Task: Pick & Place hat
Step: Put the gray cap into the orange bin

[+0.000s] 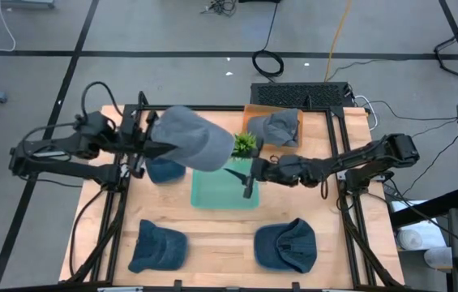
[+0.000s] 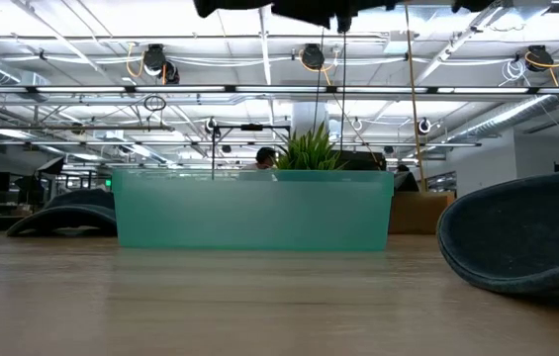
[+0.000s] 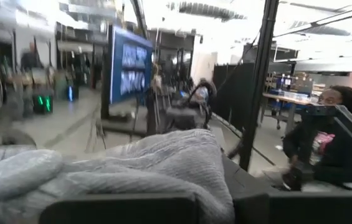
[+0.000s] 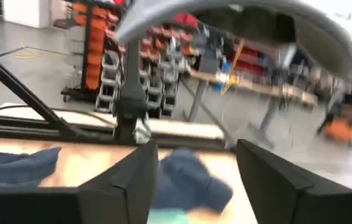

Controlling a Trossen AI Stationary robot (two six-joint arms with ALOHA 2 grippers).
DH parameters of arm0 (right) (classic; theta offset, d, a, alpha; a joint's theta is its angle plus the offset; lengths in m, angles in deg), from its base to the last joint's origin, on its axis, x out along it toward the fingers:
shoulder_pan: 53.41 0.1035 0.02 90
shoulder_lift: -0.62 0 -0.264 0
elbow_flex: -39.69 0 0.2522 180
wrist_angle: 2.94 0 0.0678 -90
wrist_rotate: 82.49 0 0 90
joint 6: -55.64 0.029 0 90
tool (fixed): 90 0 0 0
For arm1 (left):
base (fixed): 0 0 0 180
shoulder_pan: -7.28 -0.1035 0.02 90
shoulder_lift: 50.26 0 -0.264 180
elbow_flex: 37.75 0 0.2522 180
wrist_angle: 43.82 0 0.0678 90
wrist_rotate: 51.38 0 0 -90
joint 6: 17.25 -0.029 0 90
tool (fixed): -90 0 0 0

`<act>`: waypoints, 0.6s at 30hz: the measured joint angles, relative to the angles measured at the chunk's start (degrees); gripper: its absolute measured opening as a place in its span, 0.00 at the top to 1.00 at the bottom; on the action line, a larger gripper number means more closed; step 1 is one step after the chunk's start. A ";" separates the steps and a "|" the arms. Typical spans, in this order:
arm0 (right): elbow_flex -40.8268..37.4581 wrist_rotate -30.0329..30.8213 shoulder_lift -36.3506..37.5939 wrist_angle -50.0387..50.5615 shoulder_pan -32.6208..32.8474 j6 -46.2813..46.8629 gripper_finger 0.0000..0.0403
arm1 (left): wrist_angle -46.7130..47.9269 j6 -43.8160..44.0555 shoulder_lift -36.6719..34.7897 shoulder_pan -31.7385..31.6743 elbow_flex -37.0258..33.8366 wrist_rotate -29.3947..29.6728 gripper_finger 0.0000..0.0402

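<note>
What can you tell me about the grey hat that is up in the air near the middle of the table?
The grey hat is a soft cap of knitted-looking fabric with a rounded crown and a brim. It is off the table, above the far-left corner of the green bin, not touching it. The left tool is shut on its edge; the folds bunch there in the left wrist view. The right tool stands open, apart from it.

- Green translucent bin (image 1: 225, 188) at table centre.
- Small green plant (image 1: 246, 144) at the bin's 1 o'clock corner; in the low view its leaves (image 2: 311, 150) rise behind the bin's wall (image 2: 253, 210).
- Orange tray (image 1: 252, 113) at 2 o'clock of the plant, along the table's (image 1: 220, 247) far edge.
- Seated person (image 3: 331, 146) visible beyond the table.
</note>
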 joint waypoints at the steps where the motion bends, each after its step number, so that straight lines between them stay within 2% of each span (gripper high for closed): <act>1: 0.00 0.83 0.00 1.19 0.24 2.21 0.48 | 2.05 0.79 -0.73 0.00 0.00 -0.32 0.99; 6: -0.02 -2.30 2.85 7.00 -0.44 8.61 0.41 | 12.25 -0.02 -2.93 0.40 0.00 -1.38 1.00; 12: -0.04 -2.78 8.46 10.41 -1.81 7.38 0.36 | 20.15 -3.15 -2.86 1.09 0.00 -1.38 1.00; 14: 0.00 -6.68 10.26 10.99 -2.77 8.06 0.35 | 22.02 -3.45 -2.56 1.33 0.00 -1.38 1.00; 18: 0.18 -19.18 11.51 11.91 -5.72 11.41 0.34 | 23.73 -3.08 -1.24 2.16 0.02 -3.36 1.00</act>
